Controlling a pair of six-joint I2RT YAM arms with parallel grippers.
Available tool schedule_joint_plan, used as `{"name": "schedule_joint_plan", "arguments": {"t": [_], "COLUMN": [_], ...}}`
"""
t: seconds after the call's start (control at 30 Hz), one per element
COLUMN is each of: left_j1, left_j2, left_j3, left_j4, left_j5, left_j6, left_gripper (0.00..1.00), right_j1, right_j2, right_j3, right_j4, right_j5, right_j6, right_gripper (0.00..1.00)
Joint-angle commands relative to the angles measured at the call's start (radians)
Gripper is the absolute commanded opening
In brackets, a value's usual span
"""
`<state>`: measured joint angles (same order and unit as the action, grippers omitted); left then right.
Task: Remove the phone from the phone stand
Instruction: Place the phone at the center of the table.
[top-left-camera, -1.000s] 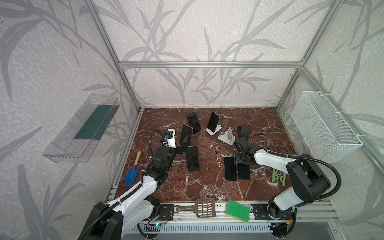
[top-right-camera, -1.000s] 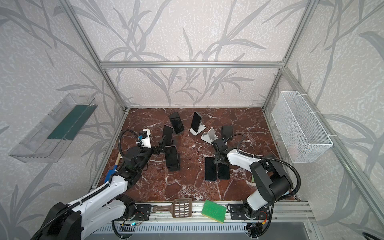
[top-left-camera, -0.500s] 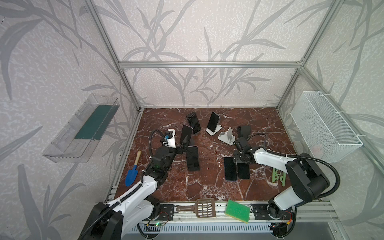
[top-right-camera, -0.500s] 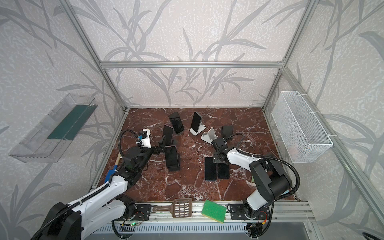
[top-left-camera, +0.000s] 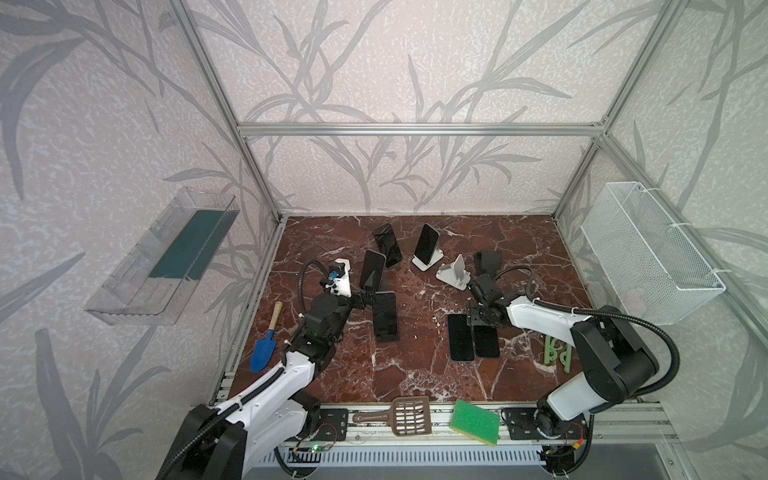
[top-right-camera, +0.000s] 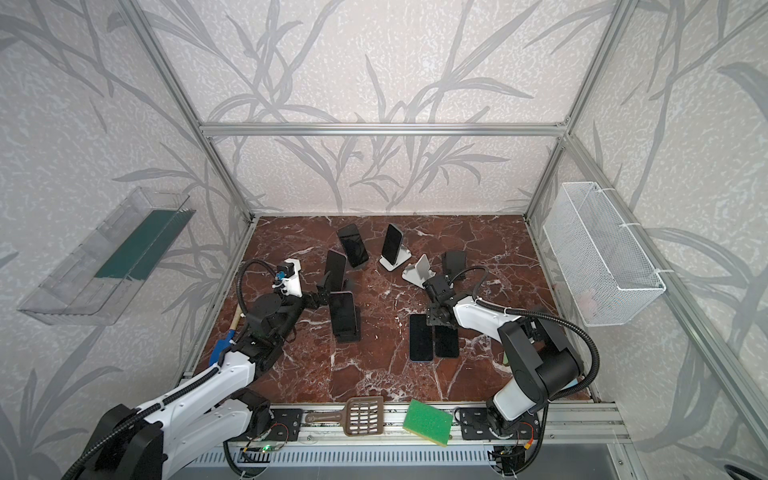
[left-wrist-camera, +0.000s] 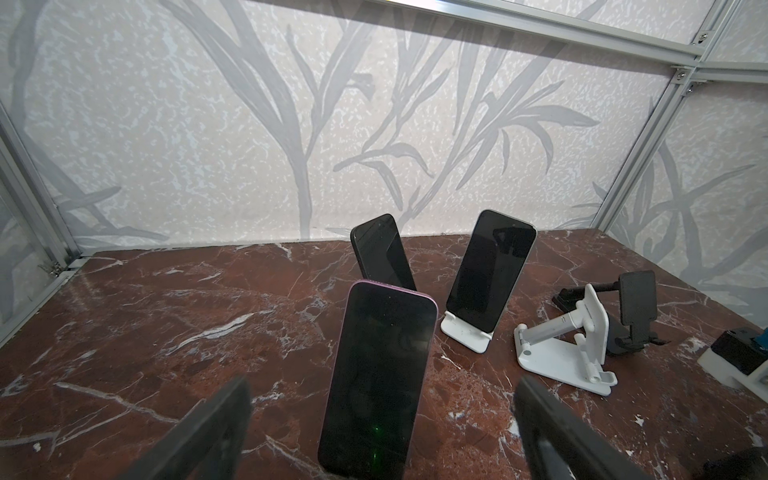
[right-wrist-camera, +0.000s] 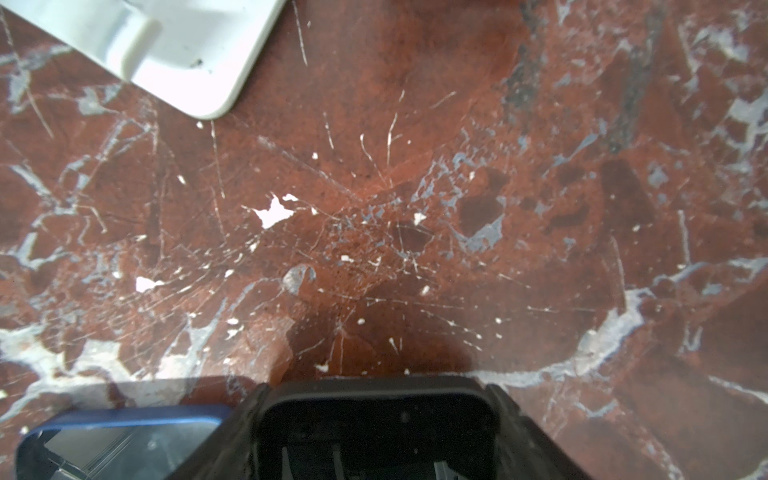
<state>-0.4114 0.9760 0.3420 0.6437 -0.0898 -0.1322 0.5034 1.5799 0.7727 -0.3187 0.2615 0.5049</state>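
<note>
Nothing visibly shifts since a second ago: both your arms hold their places over the red marble table (top-left-camera: 415, 374), ringed by leaf-patterned walls and an aluminium frame. On the left wall, a clear bin (top-left-camera: 137, 286) holds a green pad (top-left-camera: 189, 245). On the right wall hangs a wire basket (top-left-camera: 648, 257), its contents too faint to name. Your left gripper (left-wrist-camera: 382, 386) is spread wide, its fingers on either side of the purple phone (left-wrist-camera: 386, 340), which is propped upright left of the table's centre. Your right gripper (top-left-camera: 478, 322) straddles the top end of a black phone (top-left-camera: 487, 343) lying flat beside a blue phone (top-left-camera: 460, 343). You cannot tell whether it pinches. A white stand (top-left-camera: 455, 272) sits just behind it.
</note>
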Motion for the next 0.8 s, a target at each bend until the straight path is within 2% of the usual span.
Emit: {"name": "schedule_joint_plan", "arguments": {"t": [0.0,0.23,0.77], "left_j1": [-0.003,-0.004,-0.003], "left_j2": [-0.020,-0.025,-0.045], "left_j3": [-0.016,-0.018,-0.018], "left_j4": [0.024,0.022,0.011], "left_j5": [-0.018,-0.019,-0.021], "left_j6": [-0.003,-0.004,-0.004], "left_gripper": [0.99,0.99,0.99], "right_j1": [0.003,0.003,0.003], "right_j2": [0.034,0.040,0.025], "right_j3": [0.007,0.011,0.014], "right_j4": [-0.053,-0.063,-0.075], "right_j5": [0.002,-0.005,-0.007], "right_j6": [-0.006,-0.013,-0.006], "right_gripper": [0.77,0.79,0.76]}}
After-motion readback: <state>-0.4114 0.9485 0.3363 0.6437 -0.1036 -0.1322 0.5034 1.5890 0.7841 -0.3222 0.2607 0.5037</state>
